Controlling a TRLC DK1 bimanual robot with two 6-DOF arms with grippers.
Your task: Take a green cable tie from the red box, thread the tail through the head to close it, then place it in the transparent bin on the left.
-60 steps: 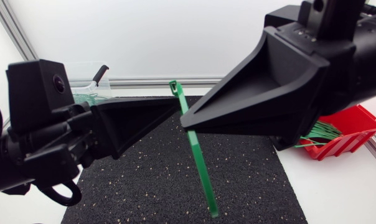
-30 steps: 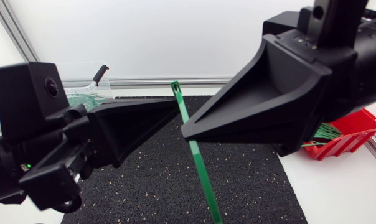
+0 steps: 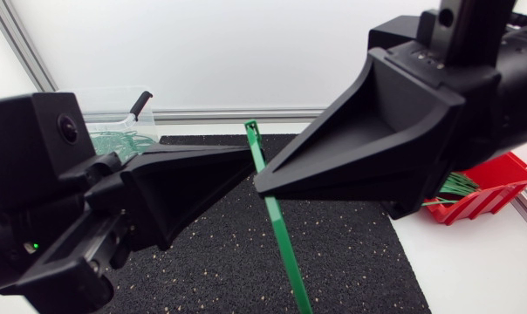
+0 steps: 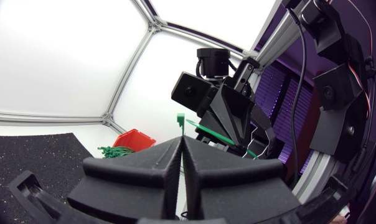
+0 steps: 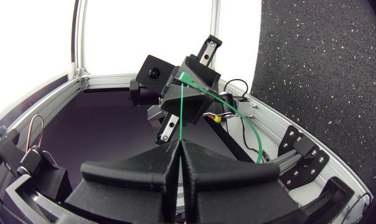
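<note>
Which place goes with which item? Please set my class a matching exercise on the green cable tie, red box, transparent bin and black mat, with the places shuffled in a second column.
Column one:
1 green cable tie
2 red box
3 transparent bin
4 black mat

Column two:
A on the right side, with spare ties inside
B lifted in the air
C at the far left
D lying flat in the middle

Pairs: 1-B; 2-A; 3-C; 4-D
</note>
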